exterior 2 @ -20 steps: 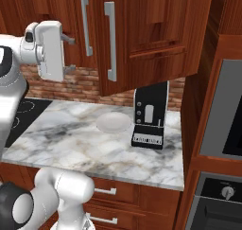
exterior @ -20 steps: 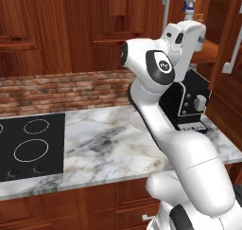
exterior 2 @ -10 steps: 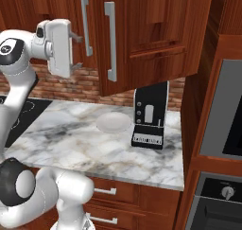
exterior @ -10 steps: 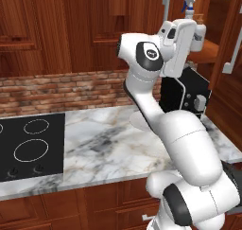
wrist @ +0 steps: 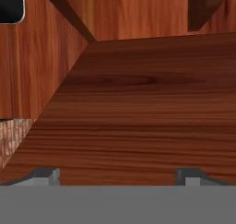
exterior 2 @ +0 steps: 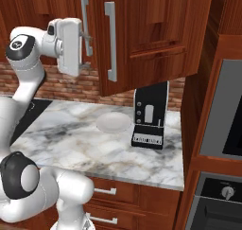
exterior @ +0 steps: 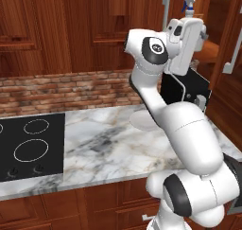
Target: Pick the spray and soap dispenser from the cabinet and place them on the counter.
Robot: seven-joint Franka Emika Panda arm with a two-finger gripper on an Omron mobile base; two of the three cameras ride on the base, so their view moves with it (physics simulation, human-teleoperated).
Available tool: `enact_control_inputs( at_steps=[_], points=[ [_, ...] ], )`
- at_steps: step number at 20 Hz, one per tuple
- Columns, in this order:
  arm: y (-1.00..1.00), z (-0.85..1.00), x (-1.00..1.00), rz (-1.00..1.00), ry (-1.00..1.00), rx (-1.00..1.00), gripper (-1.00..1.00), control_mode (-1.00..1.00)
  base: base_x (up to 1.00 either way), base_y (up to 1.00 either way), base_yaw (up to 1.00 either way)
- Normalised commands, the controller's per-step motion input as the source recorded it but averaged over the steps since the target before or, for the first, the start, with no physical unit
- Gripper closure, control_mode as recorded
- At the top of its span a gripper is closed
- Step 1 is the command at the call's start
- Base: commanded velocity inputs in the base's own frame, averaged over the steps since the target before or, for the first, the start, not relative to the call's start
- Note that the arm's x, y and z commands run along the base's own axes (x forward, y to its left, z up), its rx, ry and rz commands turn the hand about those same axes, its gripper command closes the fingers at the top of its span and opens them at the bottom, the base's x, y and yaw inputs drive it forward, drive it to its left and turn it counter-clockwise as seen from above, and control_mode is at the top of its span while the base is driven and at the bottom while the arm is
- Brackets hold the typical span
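Now, starting closest in: the marble surface [exterior: 118, 129] carries the black cooktop [exterior: 28, 144], a pale plate [exterior 2: 113, 122] and a dark coffee machine [exterior 2: 150, 115], and neither bottle stands on it yet. Over the last second the arm has drawn its elbow up and carried the hand sideways toward the cabinet [exterior: 210, 56]. It now sits level with the open compartment, just beside the bar handles [exterior 2: 110, 39]. That reads as the approach for the first pick, with the grasp not begun. The claw [wrist: 117, 176] stands wide and holds nothing, its tips facing a bare upright wooden panel [wrist: 138, 103] with no bottle between them. Farther back and higher, the spray [exterior: 189, 4] is inside the cabinet, its blue trigger peeking above the hand. Room is tight here, by my judgement: the swung-out door [exterior 2: 151, 35] hangs on one side, the shelf edge lies below, and the coffee machine stands right under the opening. The hand likely needs to rise and go straight in, then back out the same way.
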Motion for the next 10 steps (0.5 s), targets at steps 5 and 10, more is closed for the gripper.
enact_control_inputs(
  at_steps=[5,10],
  points=[
    [-0.35,-0.14,0.00,0.00,0.00,0.00,-1.00,-1.00,0.00,0.00,0.00],
    [-0.39,-0.12,0.00,0.00,0.00,0.00,-1.00,-1.00,0.00,0.00,0.00]
  ],
)
